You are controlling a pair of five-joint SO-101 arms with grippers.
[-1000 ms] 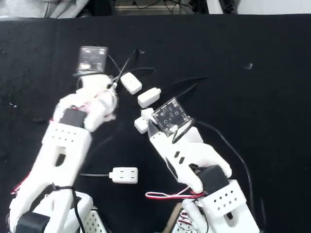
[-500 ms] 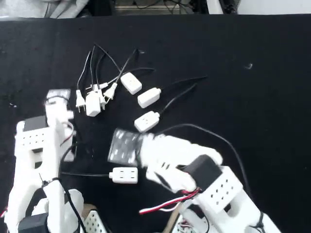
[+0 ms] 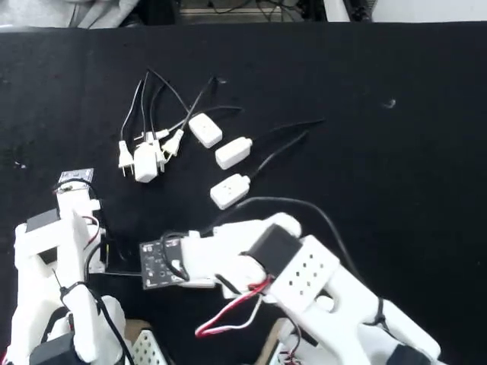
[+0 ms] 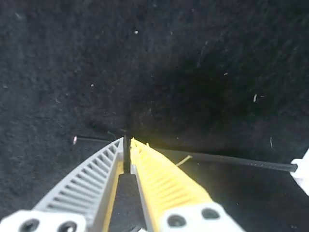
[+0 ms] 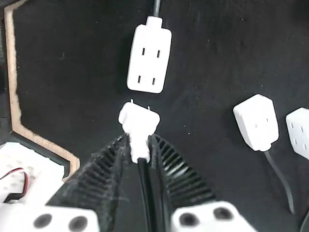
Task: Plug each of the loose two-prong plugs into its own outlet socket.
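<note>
My right gripper (image 5: 139, 140) is shut on a white two-prong plug (image 5: 139, 118). Its prongs point at a white double outlet socket (image 5: 148, 59) a short gap ahead, not touching it. In the high view the right arm (image 3: 289, 266) lies across the near middle of the table. My left gripper (image 4: 126, 141) is shut, its tips resting over a thin black cable (image 4: 227, 159). The left arm (image 3: 53, 243) stands at the near left. Three loose plugs (image 3: 144, 161) lie in a cluster at the far left. Three sockets (image 3: 233, 152) lie in a row beside them.
Black cables (image 3: 281, 141) trail from the sockets and plugs across the black table top. More white sockets (image 5: 256, 121) lie beside the right gripper's path. A pale board edge (image 5: 29, 130) and white base plates sit at the near edge.
Both arms have swung back from the plug and socket cluster toward the near edge. The right gripper now sits by the double socket with a plug in it, the left by that socket's cable.
</note>
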